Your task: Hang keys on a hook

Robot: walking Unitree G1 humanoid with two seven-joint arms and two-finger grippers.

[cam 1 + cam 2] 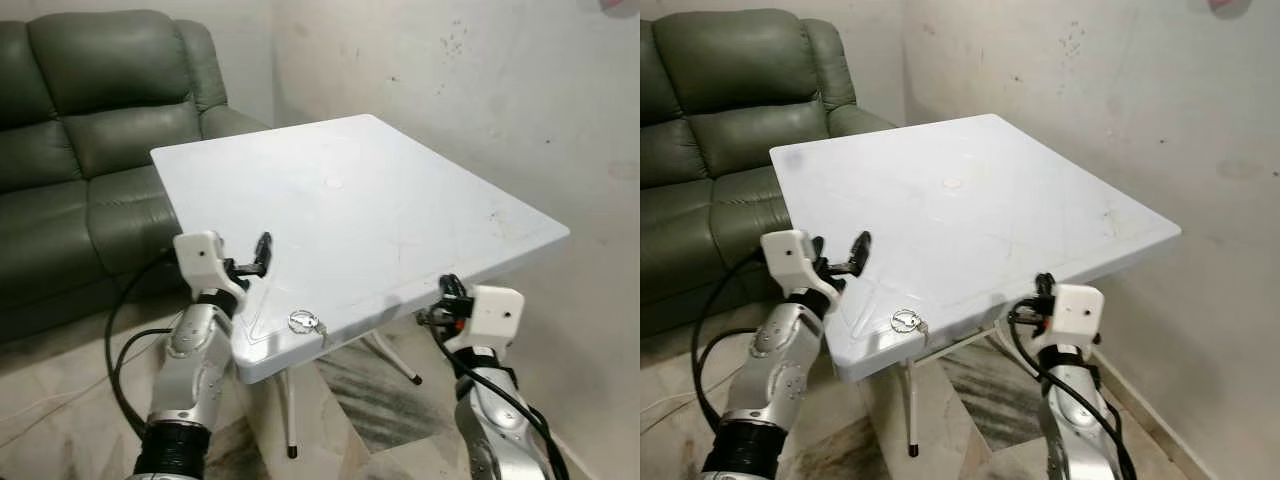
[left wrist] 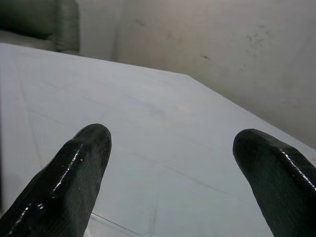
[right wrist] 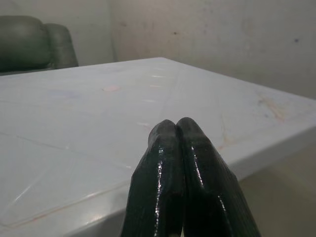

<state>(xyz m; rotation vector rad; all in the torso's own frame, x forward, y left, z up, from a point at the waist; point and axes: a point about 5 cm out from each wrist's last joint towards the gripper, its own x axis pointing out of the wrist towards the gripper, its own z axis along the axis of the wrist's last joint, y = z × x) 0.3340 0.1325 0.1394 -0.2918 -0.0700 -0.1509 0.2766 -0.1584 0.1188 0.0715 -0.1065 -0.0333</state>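
Altogether we count one white square desk [image 1: 400, 190], one small set of keys [image 1: 304, 321], one green leather sofa [image 1: 80, 130] and our two arms. Our left gripper [image 1: 262, 252] hangs just over the near left edge of the desk, and in the left wrist view its two black fingers [image 2: 74, 173] stand wide apart with only bare white desk between them, so its jaws are fully open and hold nothing. Our right gripper [image 1: 448, 298] sits low beside the near right edge of the desk, at about the level of the top; in the right wrist view its fingers [image 3: 182, 182] are pressed flat together along their length, so those jaws are closed and grip nothing. The keys lie flat on the desk at its nearest corner, between the two grippers and nearer the left one, apart from both. They look like a small silver ring with a short dark piece trailing off toward the desk edge; we cannot make out how many keys hang on the ring. A faint round mark [image 1: 333, 182] sits near the middle of the top. Two thin white legs [image 1: 290, 420] show under the near corner, standing on a tiled floor [image 1: 60, 420], and a stained pale wall [image 1: 480, 70] rises behind the desk.
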